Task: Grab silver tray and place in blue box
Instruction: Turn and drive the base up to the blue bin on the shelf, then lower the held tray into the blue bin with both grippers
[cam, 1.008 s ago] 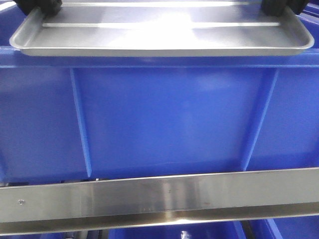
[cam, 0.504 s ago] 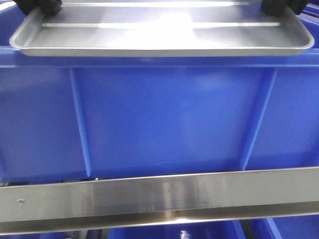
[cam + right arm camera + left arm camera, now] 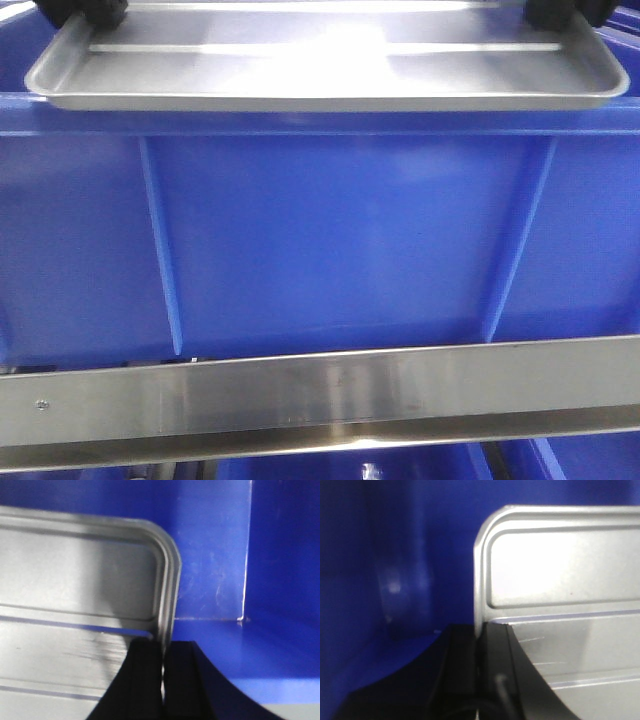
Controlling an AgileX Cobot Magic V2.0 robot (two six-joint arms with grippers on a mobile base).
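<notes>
The silver tray (image 3: 320, 70) hangs level just above the near rim of the blue box (image 3: 340, 240), at the top of the front view. My left gripper (image 3: 85, 12) is shut on the tray's left rim, and my right gripper (image 3: 560, 10) is shut on its right rim. In the left wrist view the black fingers (image 3: 492, 665) of the left gripper (image 3: 479, 645) pinch the tray's (image 3: 560, 570) edge, with the box's inner wall (image 3: 395, 555) behind. In the right wrist view the right gripper (image 3: 163, 665) clamps the tray's (image 3: 75, 580) rim over the blue box interior (image 3: 215, 570).
A stainless steel bar (image 3: 320, 400) runs across the bottom of the front view, in front of the box. More blue plastic (image 3: 340, 468) shows below the bar.
The tray's left end has shifted slightly right and up, and the left gripper moved with it. The right end stays put.
</notes>
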